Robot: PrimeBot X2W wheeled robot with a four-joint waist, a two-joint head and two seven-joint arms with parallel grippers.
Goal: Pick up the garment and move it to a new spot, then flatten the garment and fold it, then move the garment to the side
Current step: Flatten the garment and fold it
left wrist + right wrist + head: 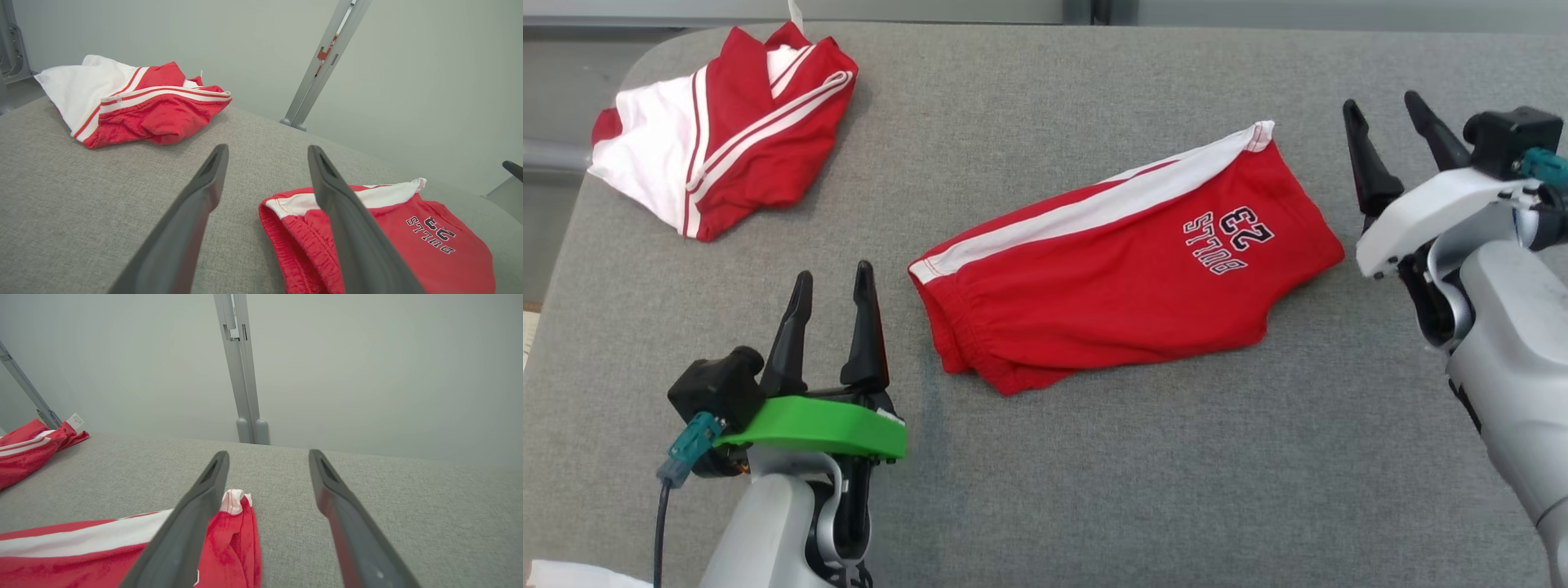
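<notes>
While left claw (834, 271) and right claw (1381, 100) gape, shorts (1127, 261) lie between them

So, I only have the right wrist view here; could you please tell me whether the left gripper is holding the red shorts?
Observer: No, the left gripper is open beside the waistband end of the shorts, its fingers gripping nothing.
Operator: Thank you. Is anything printed on them?
Observer: Yes, dark lettering and the number 23 near the hem.
Operator: And the red cloth at my left edge?
Observer: That is a crumpled red and white garment at the far left corner of the grey surface.
</notes>
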